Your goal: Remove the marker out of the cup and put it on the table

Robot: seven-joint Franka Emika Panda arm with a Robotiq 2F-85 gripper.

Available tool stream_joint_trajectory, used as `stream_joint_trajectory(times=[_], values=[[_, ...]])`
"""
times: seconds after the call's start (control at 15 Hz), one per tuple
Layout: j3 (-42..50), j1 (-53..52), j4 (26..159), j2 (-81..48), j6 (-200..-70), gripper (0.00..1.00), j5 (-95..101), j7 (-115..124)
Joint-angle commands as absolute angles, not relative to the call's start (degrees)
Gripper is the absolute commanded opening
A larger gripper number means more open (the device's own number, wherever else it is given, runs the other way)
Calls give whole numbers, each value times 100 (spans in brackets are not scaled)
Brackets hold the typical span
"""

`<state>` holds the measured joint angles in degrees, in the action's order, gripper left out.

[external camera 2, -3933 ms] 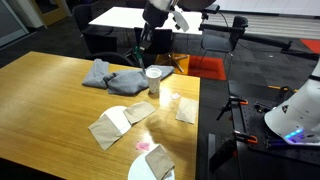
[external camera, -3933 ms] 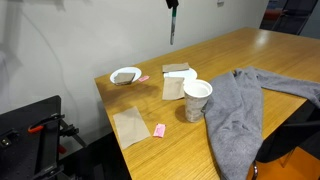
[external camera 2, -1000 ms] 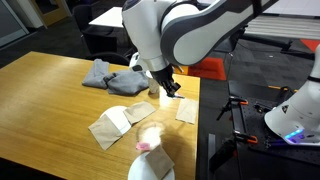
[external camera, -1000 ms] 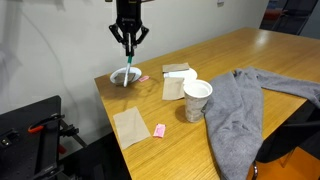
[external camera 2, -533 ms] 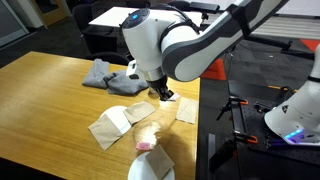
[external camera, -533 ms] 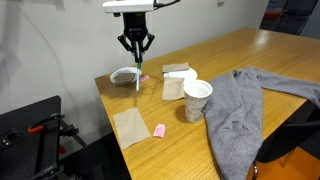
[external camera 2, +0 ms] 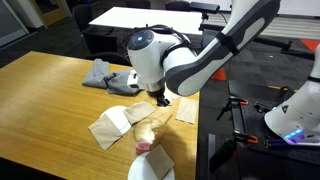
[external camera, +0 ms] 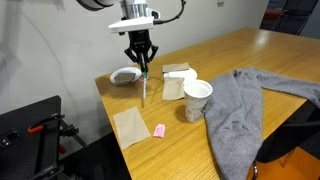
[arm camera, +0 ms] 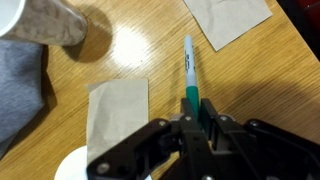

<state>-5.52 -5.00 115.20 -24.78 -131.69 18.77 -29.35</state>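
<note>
Marker in pincer lower; print illegible

Pale wall; white table behind, dark chairs nearby; black tripod.

Beside the cup, toward the bowl, we find a bare strip of table under the marker, between the near napkin and the far napkin. The grey cloth crowds the cup's opposite side.
</note>
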Motion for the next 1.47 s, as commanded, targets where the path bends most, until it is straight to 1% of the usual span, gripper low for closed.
stream_joint_trajectory(times=[0.0, 0.4, 0.47, 0.53, 0.6, 0.73, 1.13, 1.2, 1.4], values=[[-486, -546, 11524, -2658, -13371, 3, 2110, -2566], [-467, -570, 11467, -2962, -13393, 3, 2193, -2323], [-483, -568, 11448, -2998, -13374, 7, 2169, -2328], [-488, -567, 11438, -3018, -13358, 39, 2157, -2332], [-495, -568, 11427, -3033, -13345, 40, 2143, -2335], [-502, -567, 11430, -3010, -13318, 53, 2127, -2332], [-569, -547, 11530, -2442, -13152, 99, 2017, -2284], [-585, -543, 11549, -2291, -13090, 100, 1974, -2269], [-644, -531, 11601, -1794, -12827, 100, 1794, -2271]])
